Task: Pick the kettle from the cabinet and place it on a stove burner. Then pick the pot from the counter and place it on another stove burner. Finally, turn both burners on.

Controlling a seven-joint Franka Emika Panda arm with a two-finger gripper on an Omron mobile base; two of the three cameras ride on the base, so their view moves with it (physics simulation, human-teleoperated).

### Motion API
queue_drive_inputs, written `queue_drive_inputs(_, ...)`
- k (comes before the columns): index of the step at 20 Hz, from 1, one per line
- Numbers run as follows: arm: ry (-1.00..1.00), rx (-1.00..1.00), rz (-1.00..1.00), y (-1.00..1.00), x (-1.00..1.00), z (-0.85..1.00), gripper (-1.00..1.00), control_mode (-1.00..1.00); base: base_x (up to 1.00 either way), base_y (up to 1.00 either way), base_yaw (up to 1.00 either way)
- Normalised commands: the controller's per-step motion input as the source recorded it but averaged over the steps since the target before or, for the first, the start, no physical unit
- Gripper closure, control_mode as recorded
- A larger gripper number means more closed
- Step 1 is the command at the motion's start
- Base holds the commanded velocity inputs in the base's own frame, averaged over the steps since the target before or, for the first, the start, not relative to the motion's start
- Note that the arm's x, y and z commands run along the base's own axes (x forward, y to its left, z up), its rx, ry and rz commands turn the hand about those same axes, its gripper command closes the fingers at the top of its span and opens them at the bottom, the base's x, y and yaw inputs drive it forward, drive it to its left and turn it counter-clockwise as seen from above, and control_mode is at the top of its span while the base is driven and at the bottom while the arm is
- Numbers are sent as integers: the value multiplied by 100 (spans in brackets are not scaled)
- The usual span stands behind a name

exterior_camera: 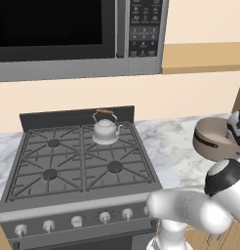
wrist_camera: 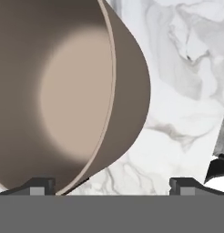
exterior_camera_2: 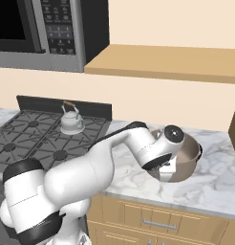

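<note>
The silvery kettle (exterior_camera: 105, 129) (exterior_camera_2: 70, 120) stands on the stove's (exterior_camera: 68, 161) back right burner. To the right of the stove, on the marble counter (exterior_camera: 170, 146) (exterior_camera_2: 215, 182), is the wide taupe pot (exterior_camera: 212, 144) (exterior_camera_2: 188, 160) (wrist_camera: 73, 91). My gripper (wrist_camera: 111, 186) (exterior_camera_2: 167, 170) is right at the pot and open. In the hand view the pot's rim runs down between my fingertips, with the left fingertip (wrist_camera: 38, 185) on the beige inside and the right one over bare counter. The arm hides part of the pot in the right base view.
A grey microwave (exterior_camera: 58, 34) (exterior_camera_2: 38, 28) hangs above the stove. The light wooden cabinet shelf (exterior_camera: 205, 56) (exterior_camera_2: 172, 62) juts out over the counter. A row of knobs (exterior_camera: 105, 216) lines the stove's front. Three burners are bare.
</note>
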Motion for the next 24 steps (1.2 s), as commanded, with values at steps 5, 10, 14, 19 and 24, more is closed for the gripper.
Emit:
queue_drive_inputs(5, 0, 0, 0, -10, 20, -8, -100, -100, 0, 0, 0)
queue_drive_inputs(10, 0, 0, -1, -14, 8, -20, -100, -100, 0, 0, 0)
queue_drive_inputs(14, 1, 0, -2, -17, 10, -20, -100, -100, 0, 0, 0)
queue_drive_inputs(19, 1, 0, -2, -14, 14, -15, -100, -100, 0, 0, 0)
queue_drive_inputs(24, 1, 0, -1, -10, 7, -20, -100, -100, 0, 0, 0)
